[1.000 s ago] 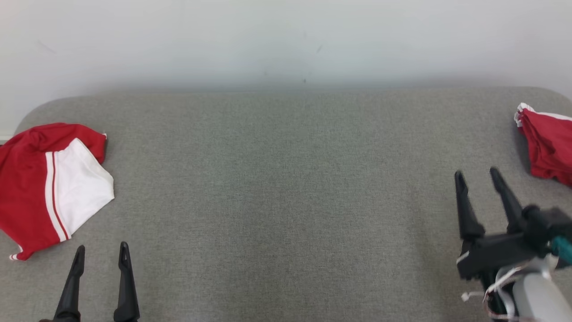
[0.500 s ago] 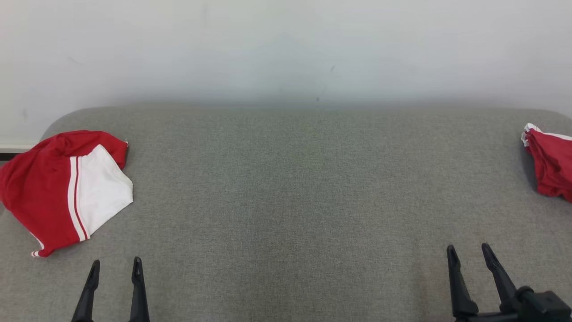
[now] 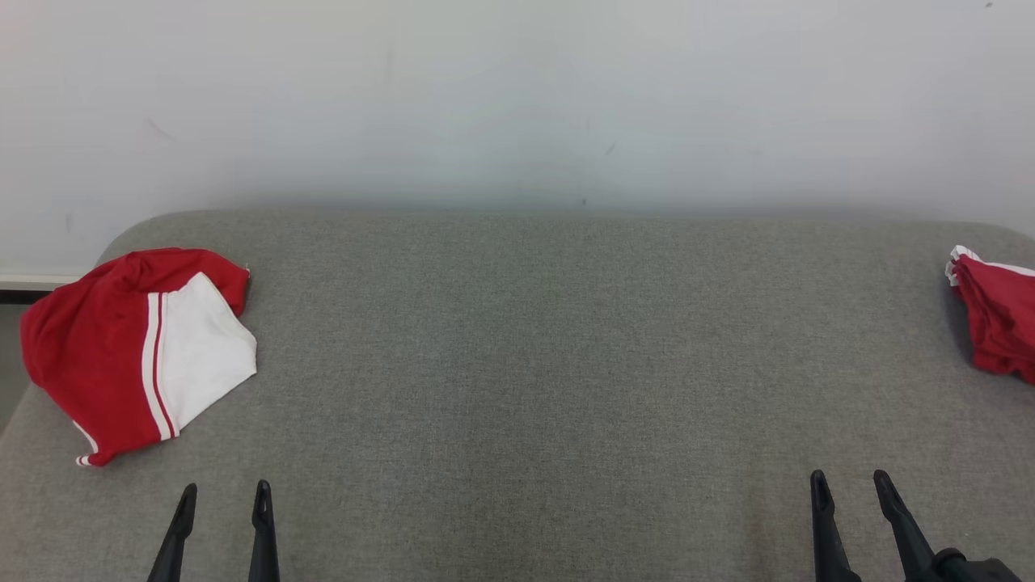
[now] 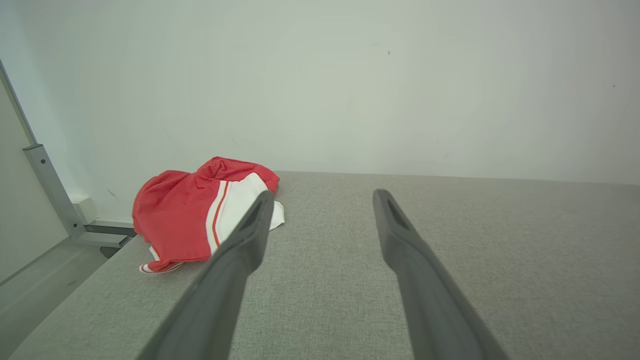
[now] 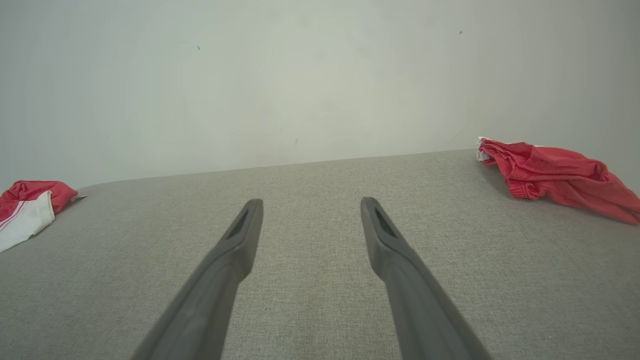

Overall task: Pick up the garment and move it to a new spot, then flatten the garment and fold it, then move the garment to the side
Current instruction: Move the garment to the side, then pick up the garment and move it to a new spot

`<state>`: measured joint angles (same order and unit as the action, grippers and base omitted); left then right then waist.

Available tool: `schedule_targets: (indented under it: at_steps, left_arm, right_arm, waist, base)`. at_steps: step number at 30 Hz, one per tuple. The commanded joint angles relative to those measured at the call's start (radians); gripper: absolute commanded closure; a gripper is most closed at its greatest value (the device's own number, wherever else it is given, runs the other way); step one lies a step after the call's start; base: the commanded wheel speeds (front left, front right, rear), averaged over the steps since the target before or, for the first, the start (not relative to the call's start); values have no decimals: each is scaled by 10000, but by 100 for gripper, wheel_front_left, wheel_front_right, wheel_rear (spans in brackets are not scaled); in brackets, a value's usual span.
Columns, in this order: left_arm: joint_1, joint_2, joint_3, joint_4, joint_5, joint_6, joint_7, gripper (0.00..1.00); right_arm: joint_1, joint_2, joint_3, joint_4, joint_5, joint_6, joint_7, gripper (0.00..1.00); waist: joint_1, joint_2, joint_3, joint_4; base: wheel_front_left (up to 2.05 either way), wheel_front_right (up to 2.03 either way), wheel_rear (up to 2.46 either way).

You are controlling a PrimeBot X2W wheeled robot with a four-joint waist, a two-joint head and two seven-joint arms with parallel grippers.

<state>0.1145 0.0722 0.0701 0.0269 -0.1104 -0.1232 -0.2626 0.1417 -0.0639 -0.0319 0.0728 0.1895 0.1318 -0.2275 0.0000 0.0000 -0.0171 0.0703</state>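
**A:** What lies before you, biggest thing first?

**B:** A pale wall (image 3: 517, 97) rises behind the table's far edge. The table (image 3: 517, 364) is covered in grey cloth, and its far corners are rounded.

**A:** Where is the garment?

**B:** A red-and-white garment (image 3: 121, 347) lies crumpled at the table's far left corner and reaches the left edge. Its white panel, with its stripes, is turned toward the table's middle. A red garment (image 3: 999, 323) sits bunched at the table's right edge, and the head view cuts part of it off.

**A:** And your jaws?

**B:** My left jaws stand released and empty over the table's near edge on the left side, apart from the red-and-white garment. My right jaws are parted the same way, gripping nothing, over the near edge on the right side. They are clear of the red garment.
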Motion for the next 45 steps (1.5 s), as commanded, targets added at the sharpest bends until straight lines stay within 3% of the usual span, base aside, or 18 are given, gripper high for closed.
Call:
schedule_targets:
  at_steps: [1,20,25,37,45]
  left_arm:
    - [41,36,-4,31,36,-4,-32,0]
    - [-80,176,-101,297,44,-37,-32,0]
    - [-108,206,-65,351,-5,49,-32,0]
    - [-202,409,24,569,-145,217,-27,0]
    - [-151,537,124,568,-280,326,28,0]
  right_arm:
    - [78,44,-10,-45,-73,-25,37,0]
    - [300,122,105,-52,-120,-26,60,0]
    - [344,131,138,-71,-71,-26,-4,0]
    - [370,140,200,116,195,-25,-65,0]
    - [302,139,247,210,228,-26,-100,0]
  waist:
    - [0,0,-12,-5]
    - [0,0,-242,354]
    - [0,0,-286,927]
    - [0,0,-272,3029]
    - [0,0,-273,3948]
  base:
    - [0,0,0]
    - [0,0,0]
    - [0,0,0]
    - [0,0,0]
    - [0,0,0]
